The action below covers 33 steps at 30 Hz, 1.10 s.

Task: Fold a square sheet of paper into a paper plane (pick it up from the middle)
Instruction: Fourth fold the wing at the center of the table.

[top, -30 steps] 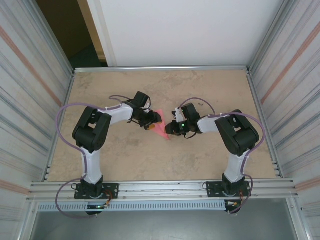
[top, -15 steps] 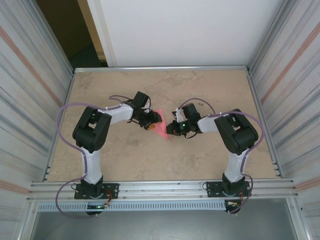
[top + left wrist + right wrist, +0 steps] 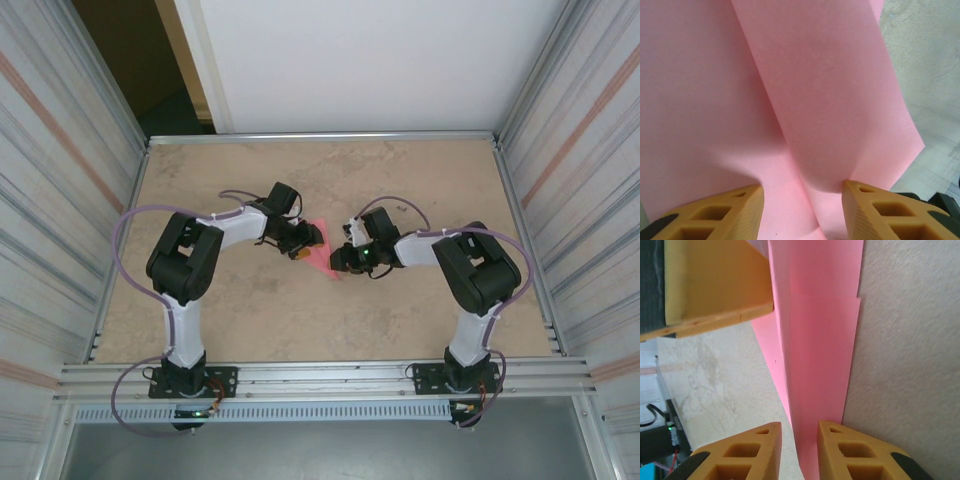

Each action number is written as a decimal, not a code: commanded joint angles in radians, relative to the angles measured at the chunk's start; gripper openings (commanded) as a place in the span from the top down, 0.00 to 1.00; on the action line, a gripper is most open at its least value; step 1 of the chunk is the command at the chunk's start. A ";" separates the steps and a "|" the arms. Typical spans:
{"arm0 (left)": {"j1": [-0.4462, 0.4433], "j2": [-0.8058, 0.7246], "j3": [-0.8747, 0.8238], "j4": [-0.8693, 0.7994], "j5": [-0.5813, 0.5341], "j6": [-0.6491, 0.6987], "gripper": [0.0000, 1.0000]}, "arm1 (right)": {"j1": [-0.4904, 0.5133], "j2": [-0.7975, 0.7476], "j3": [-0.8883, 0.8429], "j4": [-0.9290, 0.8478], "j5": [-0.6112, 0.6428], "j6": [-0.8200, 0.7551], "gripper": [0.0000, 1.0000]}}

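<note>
The pink paper [image 3: 318,256] lay near the middle of the bench [image 3: 420,180], between the two arms, thin, matt and unmarked, already folded into a narrow shape with straight edges. In the left wrist view the paper [image 3: 830,100] showed a soft, faintly dotted surface, with one layer lapping over another along a straight slanted line that ran down into the gap between the left fingers [image 3: 860,200]. Those fingers were orange ribbed wedges with hollow cells; they stood well apart, their tips against the sheet, which dipped into shadow between them. They did not grip it. In the right wrist view the paper [image 3: 815,340] was a long strip of stacked layers with a small step along its right edge, lying flat on the mottled beige stone-look bench [image 3: 910,365]. Its lower end passed into the narrow gap between the right fingers [image 3: 840,445], which stood slightly apart rather than clamped. One orange finger of the left arm [image 3: 715,290] rested just beside the strip's upper left edge.
</note>
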 commanded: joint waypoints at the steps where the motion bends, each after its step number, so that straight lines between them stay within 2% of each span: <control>1: -0.008 0.078 -0.034 -0.141 -0.080 0.014 0.52 | 0.025 -0.053 0.018 -0.089 0.084 -0.040 0.73; 17: -0.008 0.081 -0.033 -0.148 -0.078 0.015 0.52 | 0.061 -0.025 0.064 -0.155 0.172 -0.080 0.81; 23: -0.008 0.079 -0.033 -0.150 -0.080 0.015 0.52 | 0.048 -0.108 0.058 -0.154 0.242 -0.061 0.69; 33: -0.007 0.082 -0.031 -0.150 -0.075 0.015 0.52 | 0.098 -0.026 0.140 -0.199 0.334 -0.071 0.66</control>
